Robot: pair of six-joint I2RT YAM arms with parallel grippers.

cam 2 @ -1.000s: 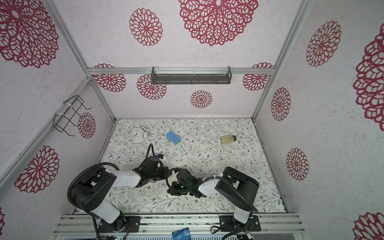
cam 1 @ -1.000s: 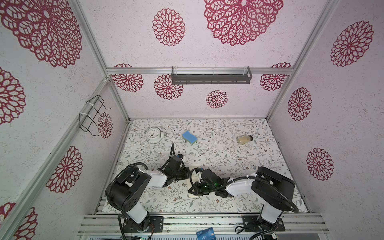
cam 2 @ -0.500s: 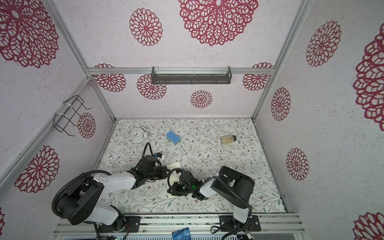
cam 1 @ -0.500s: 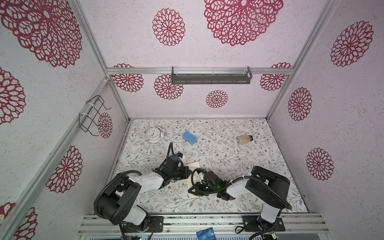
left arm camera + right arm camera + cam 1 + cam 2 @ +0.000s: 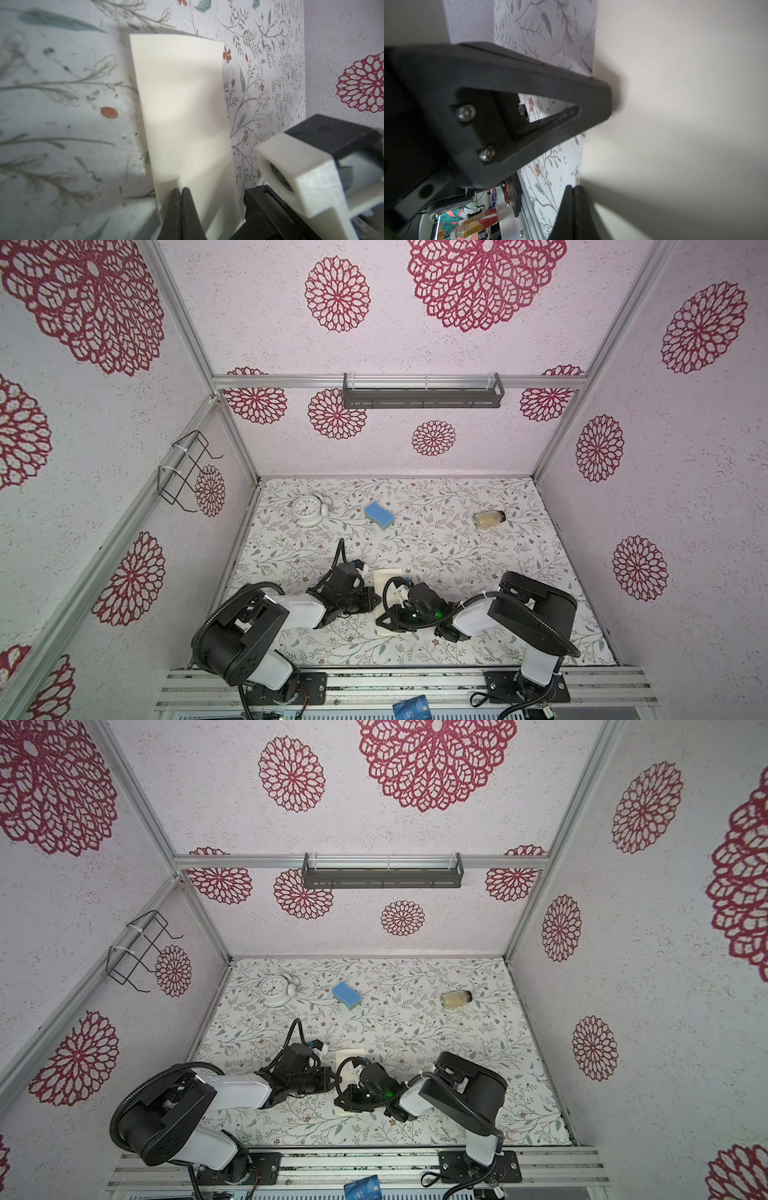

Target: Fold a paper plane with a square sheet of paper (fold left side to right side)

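The square sheet of paper (image 5: 384,578) (image 5: 351,1057) lies on the floral table near the front, folded into a narrow cream rectangle; no paper plane shape is in view. My left gripper (image 5: 376,600) (image 5: 332,1080) is shut, and in the left wrist view its tips (image 5: 180,190) rest on the paper (image 5: 182,108) near one long edge. My right gripper (image 5: 380,620) (image 5: 339,1099) is shut too. In the right wrist view its tips (image 5: 574,188) sit at the edge of the paper (image 5: 675,104), close beside the left gripper's fingers (image 5: 600,97). Both grippers cover part of the sheet.
At the back of the table (image 5: 519,572) stand a white alarm clock (image 5: 307,510), a blue sponge (image 5: 379,515) and a small jar (image 5: 489,519) on its side. A grey shelf (image 5: 422,396) hangs on the back wall and a wire rack (image 5: 183,472) on the left wall.
The left arm stretched out and drew back, and its gripper now sits nearer the front, so the paper's far end has come into view. The right gripper has barely moved.
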